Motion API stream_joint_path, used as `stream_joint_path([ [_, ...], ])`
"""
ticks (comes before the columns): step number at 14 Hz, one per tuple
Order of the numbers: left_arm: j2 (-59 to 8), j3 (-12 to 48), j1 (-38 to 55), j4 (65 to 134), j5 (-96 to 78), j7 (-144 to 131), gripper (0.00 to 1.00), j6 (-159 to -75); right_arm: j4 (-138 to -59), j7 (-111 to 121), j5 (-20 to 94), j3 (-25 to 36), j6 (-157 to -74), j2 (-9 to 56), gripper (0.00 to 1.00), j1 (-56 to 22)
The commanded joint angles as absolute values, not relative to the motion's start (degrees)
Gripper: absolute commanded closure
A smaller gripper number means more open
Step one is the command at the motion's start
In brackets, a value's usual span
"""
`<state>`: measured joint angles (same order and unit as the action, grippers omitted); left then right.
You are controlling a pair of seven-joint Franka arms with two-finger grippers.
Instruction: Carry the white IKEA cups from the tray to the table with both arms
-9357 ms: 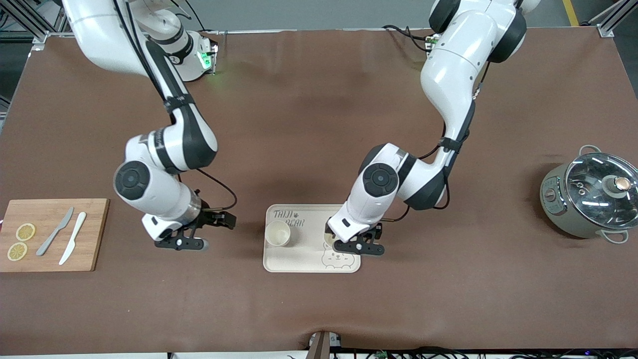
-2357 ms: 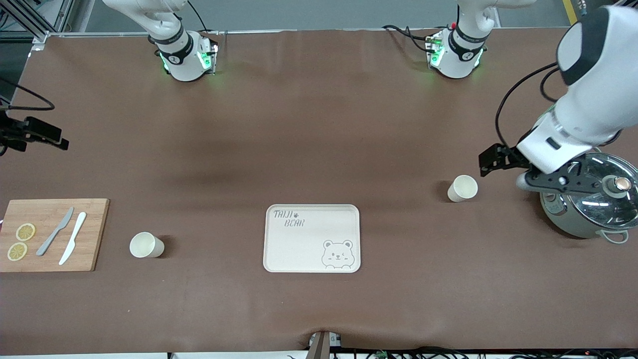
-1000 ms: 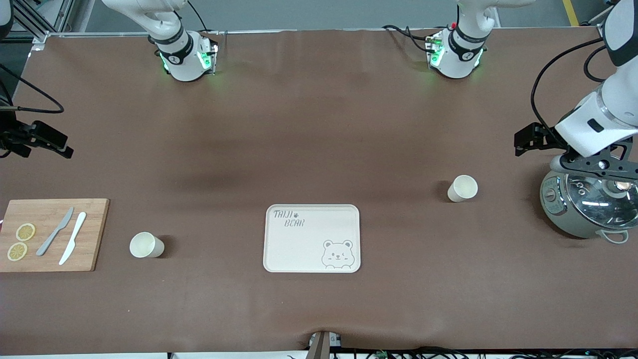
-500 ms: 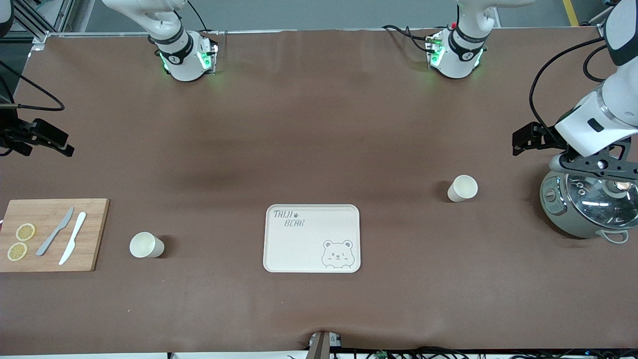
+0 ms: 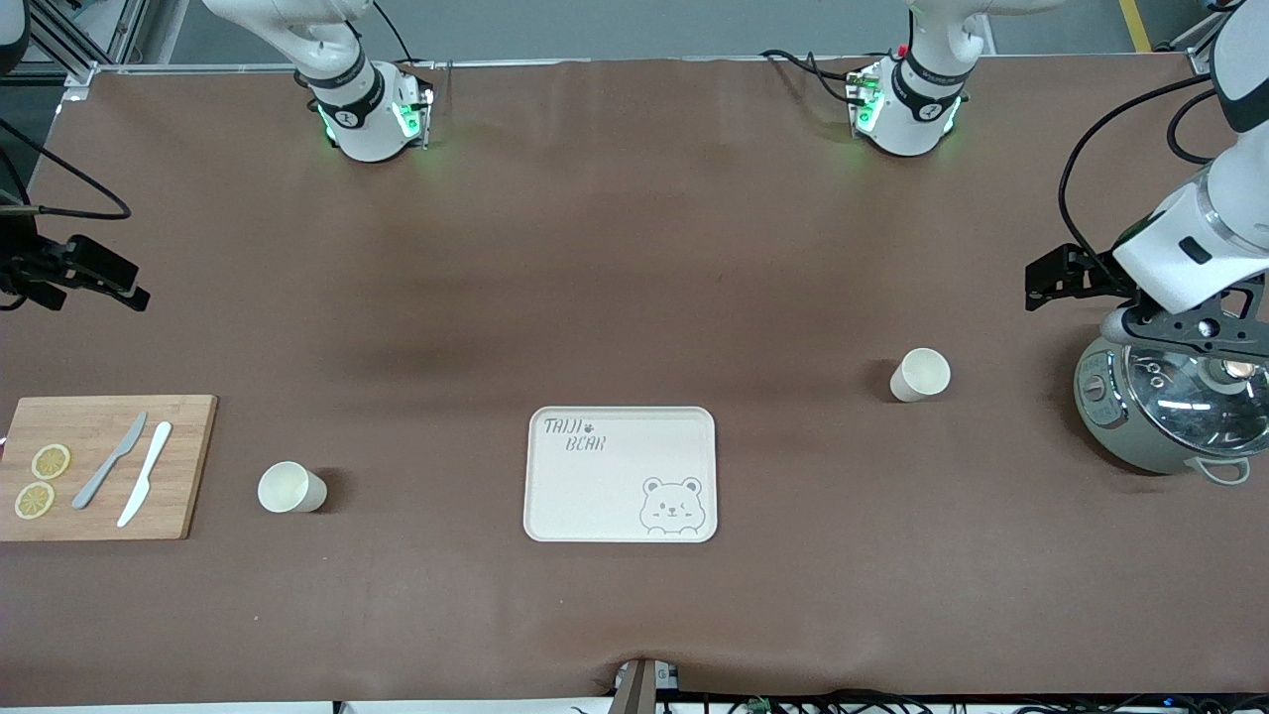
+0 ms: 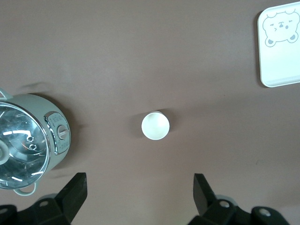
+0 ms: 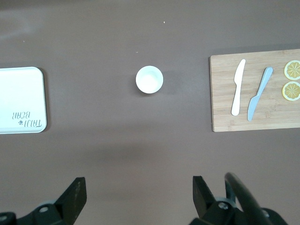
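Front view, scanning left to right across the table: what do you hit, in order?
Lemon slices → grey knife → white knife → cup by the cutting board → tray → cup near the cooker → cooker pot.

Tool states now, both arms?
Left tool: open, empty, up over the table near the pot.
Right tool: open, empty.

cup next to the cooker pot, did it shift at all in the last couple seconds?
No. The white cup stands at the same spot beside the grey cooker pot, toward the left arm's end from the beige tray.
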<state>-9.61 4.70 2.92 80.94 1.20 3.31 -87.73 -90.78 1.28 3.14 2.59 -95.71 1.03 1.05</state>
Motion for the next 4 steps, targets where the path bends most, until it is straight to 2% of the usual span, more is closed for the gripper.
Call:
stream_joint_path([
  [1, -10.0, 4.7, 2.7, 79.8, 0.3, 3.5, 0.00, -86.9, -92.5, 1.7, 3.2, 2.3, -96.2, -0.8, 0.00, 0.8],
  [4, -10.0, 4.7, 2.7, 79.8, 0.4, 3.4, 0.00, -86.9, -92.5, 1.7, 3.2, 2.3, -96.2, -0.9, 0.00, 0.8],
])
